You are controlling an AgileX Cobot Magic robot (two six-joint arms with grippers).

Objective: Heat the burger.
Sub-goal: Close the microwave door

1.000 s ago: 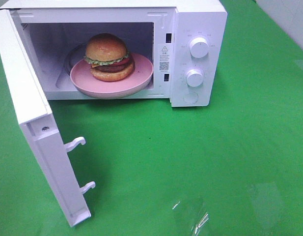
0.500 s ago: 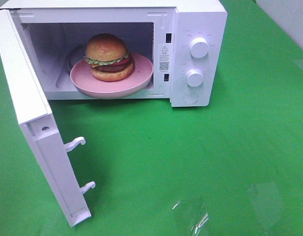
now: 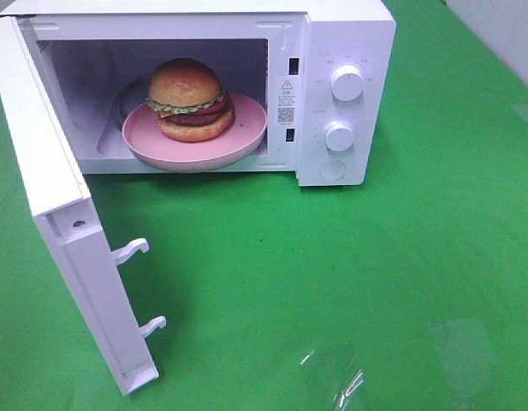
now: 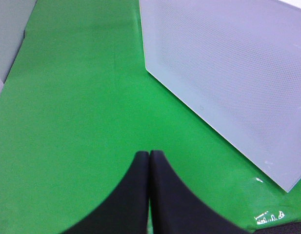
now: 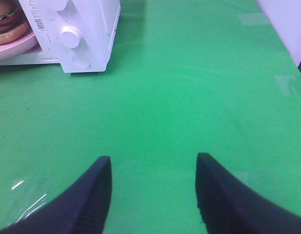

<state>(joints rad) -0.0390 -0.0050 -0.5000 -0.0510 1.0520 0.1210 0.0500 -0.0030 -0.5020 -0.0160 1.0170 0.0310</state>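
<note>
The burger (image 3: 190,100), with a domed golden-brown bun, lettuce and red slices, sits on a pink plate (image 3: 238,141) inside the open white microwave (image 3: 349,51). Its door (image 3: 71,231) is swung wide open to the left. The burger's edge also shows in the right wrist view (image 5: 9,22). Neither gripper shows in the exterior high view. In the left wrist view my left gripper (image 4: 149,155) is shut and empty over the green cloth, beside the outer face of the door (image 4: 228,73). In the right wrist view my right gripper (image 5: 153,163) is open and empty, well in front of the microwave (image 5: 87,34).
The microwave has two round knobs (image 3: 347,83) and a button on its right panel. Two white latch hooks (image 3: 131,250) stick out from the door's edge. A green cloth (image 3: 375,282) covers the table.
</note>
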